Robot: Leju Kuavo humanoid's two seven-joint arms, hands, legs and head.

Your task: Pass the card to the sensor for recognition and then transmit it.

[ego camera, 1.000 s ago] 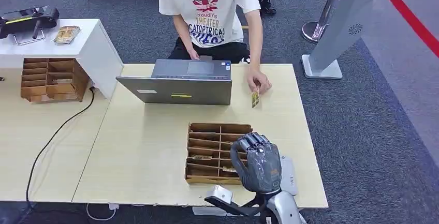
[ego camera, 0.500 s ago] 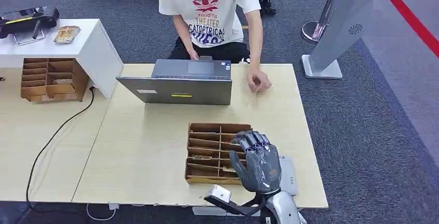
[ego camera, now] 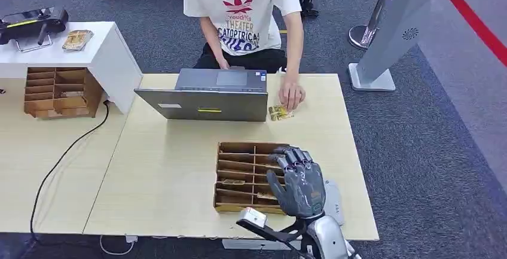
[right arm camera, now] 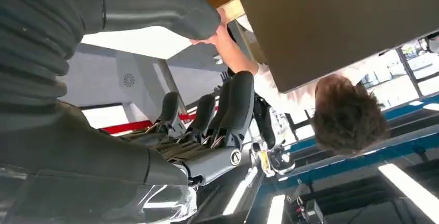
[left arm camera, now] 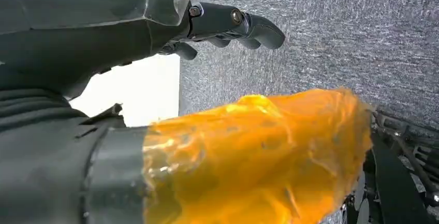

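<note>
A person's hand (ego camera: 291, 96) presses a yellow card (ego camera: 279, 113) flat on the table (ego camera: 161, 169), just right of the laptop (ego camera: 206, 94). My right hand (ego camera: 302, 182) hovers over the right side of a wooden slotted organizer (ego camera: 239, 175), fingers (right arm camera: 207, 118) apart and holding nothing. Two cards (ego camera: 233, 182) lie in the organizer's slots. A flat grey sensor pad (ego camera: 333, 202) lies on the table under and right of this hand. My left hand (left arm camera: 129, 22) hangs over the carpet beside a white edge, its thumb wrapped in orange film (left arm camera: 259, 151), dark fingers (left arm camera: 243, 25) loosely extended and empty.
The person sits behind the laptop at the far table edge. A second wooden organizer (ego camera: 57, 91) and a white cabinet (ego camera: 101, 55) with a tray of cards (ego camera: 76, 39) stand at the left. A black cable (ego camera: 60, 160) crosses the left table. A grey kiosk stand (ego camera: 388, 37) is back right.
The person brought the card from upright at the fingertips down flat onto the table beside the laptop. My right hand edged slightly forward and its fingers straightened.
</note>
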